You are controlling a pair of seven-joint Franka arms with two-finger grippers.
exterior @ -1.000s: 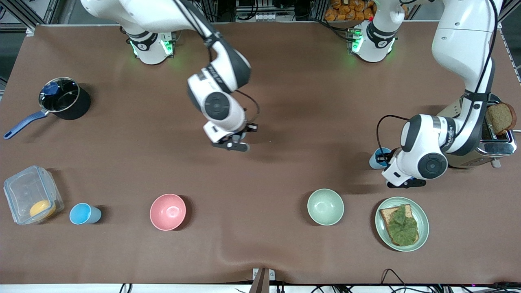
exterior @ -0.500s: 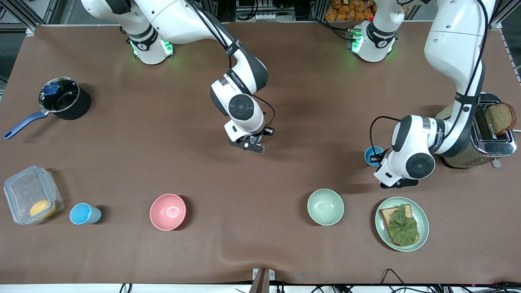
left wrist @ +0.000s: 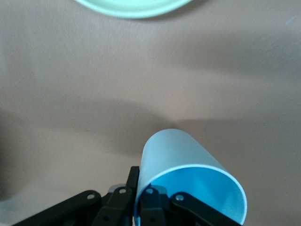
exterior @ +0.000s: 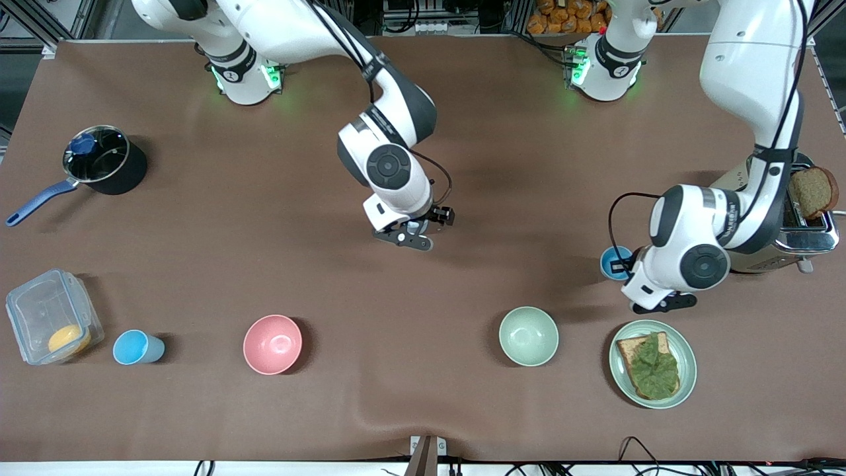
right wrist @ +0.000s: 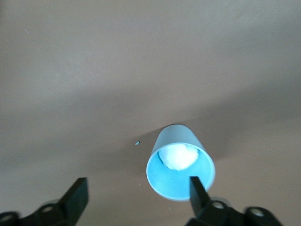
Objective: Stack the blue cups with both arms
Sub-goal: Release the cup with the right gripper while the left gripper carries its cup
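My left gripper (exterior: 618,266) (left wrist: 141,190) is shut on the wall of a light-blue cup (exterior: 613,260) (left wrist: 181,160), one finger inside and one outside, low over the table beside the toaster. My right gripper (exterior: 406,236) (right wrist: 137,194) is open over the middle of the table. In the right wrist view a second blue cup (right wrist: 180,169) stands upright below it, close to one finger (right wrist: 198,190); the hand mostly hides this cup in the front view. A third blue cup (exterior: 137,347) stands beside the clear container at the right arm's end.
A pink bowl (exterior: 272,344) and a pale green bowl (exterior: 528,336) sit nearer the front camera. A green plate (exterior: 687,357) holds toast with lettuce. A toaster (exterior: 803,228) holds bread. A black saucepan (exterior: 99,162) and a clear container (exterior: 49,317) are at the right arm's end.
My right gripper has moved over the table's middle toward the left arm's end. My left gripper, with its cup, shifted slightly toward the table's middle and then back.
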